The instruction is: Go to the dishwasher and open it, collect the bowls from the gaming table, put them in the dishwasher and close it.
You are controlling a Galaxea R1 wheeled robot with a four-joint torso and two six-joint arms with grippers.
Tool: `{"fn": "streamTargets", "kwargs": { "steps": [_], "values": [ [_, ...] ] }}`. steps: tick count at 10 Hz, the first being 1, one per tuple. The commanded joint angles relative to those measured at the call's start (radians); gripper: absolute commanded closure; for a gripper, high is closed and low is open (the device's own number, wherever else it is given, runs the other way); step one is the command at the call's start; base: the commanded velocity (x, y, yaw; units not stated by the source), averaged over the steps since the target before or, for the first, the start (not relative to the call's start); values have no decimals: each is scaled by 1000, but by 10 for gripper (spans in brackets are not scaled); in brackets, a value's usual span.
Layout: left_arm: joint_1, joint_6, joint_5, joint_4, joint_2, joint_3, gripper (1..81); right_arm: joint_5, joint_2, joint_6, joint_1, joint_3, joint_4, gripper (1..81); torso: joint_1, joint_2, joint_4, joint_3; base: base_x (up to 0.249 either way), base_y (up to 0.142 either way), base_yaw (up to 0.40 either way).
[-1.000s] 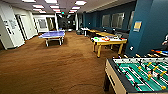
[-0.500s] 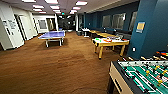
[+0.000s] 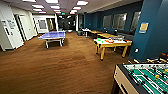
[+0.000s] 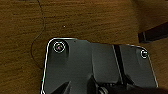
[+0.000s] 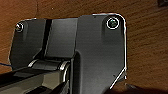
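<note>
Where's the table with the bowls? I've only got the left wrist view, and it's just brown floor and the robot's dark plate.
Observer: In the head view, the gaming table stands ahead and to the right, beside the dark blue wall.
Operator: Are there any bowls on it?
Observer: A green bowl and an orange bowl seem to sit on its white top, though they look too small to be sure of their shape.
Operator: Is anything closer to us?
Observer: Yes, a foosball table is close on the right, nearer than the gaming table.
</note>
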Motion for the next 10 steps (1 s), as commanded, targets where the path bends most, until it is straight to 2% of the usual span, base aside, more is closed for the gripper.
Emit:
{"fn": "streamTargets", "kwargs": {
  "steps": [1, 5, 10],
  "values": [
    [-54, 0, 45, 1, -10, 2, 10, -52, -6, 0, 51, -2, -1, 10, 0, 0, 0, 0, 190, 124, 0],
    [-54, 0, 45, 1, -10, 2, 10, -52, -6, 0, 52, -2, -1, 10, 0, 0, 0, 0, 191, 106, 0],
    [-54, 0, 45, 1, -10, 2, 10, -52, -8, -1, 52, -2, -1, 10, 0, 0, 0, 0, 191, 0, 0]
  ]
}}
